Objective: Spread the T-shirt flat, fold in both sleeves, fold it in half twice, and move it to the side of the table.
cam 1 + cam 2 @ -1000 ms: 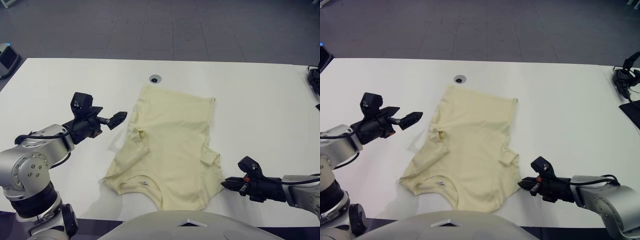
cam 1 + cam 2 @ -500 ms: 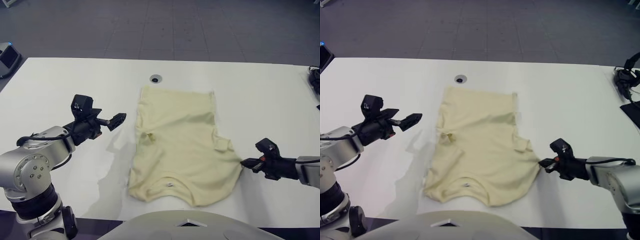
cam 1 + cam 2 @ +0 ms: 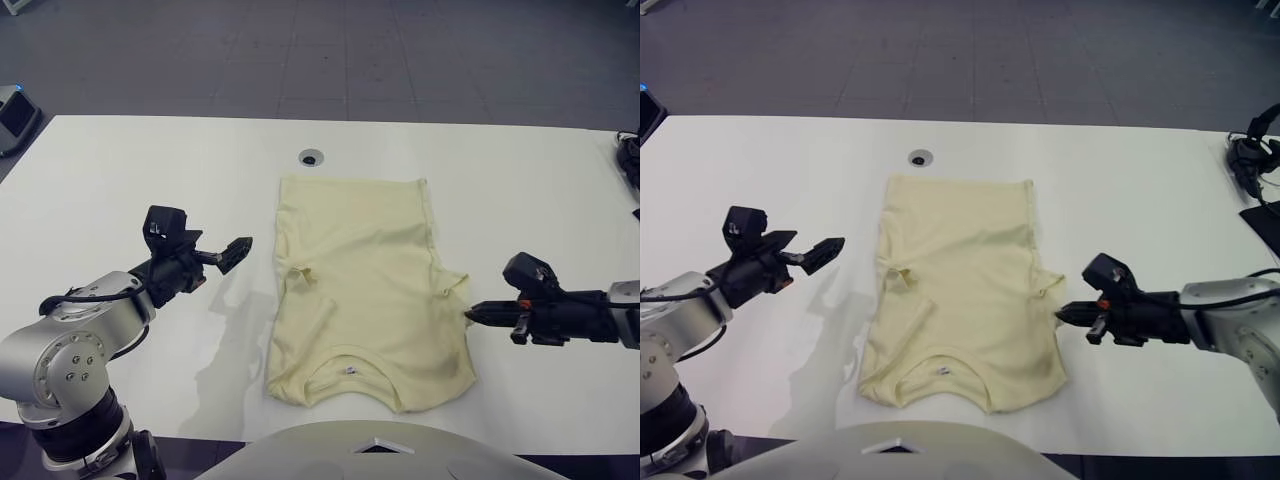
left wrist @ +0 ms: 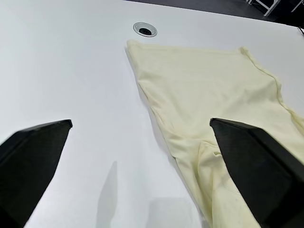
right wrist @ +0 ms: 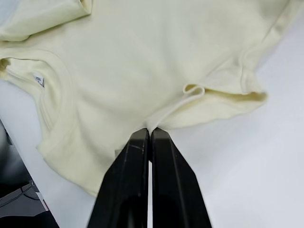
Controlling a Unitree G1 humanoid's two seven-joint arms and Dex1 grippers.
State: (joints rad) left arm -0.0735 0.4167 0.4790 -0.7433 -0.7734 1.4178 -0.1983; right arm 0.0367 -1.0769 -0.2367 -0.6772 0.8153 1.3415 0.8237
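shirt [image 3: 365,280]: lying rumpled in the middle of the bench [image 3: 120,170].
right tool [image 3: 470,314]: pinching the shirt's side, likely for tugging it flat.
left tool [image 3: 238,252]: hanging wide open, holding nothing.

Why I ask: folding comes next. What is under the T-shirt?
The T-shirt lies on the white table, which shows all round it. Cloth hides the tabletop beneath; no bulge shows, but anything thin there cannot be seen.

My two head eyes look forward and down from the worktop's [image 3: 120,160] near edge, sharing nearly everything. My left wrist camera looks past my left claw [image 3: 234,255] toward the far edge; the right one peers closely along my right claw [image 5: 149,135] at the T-shirt [image 5: 142,57].
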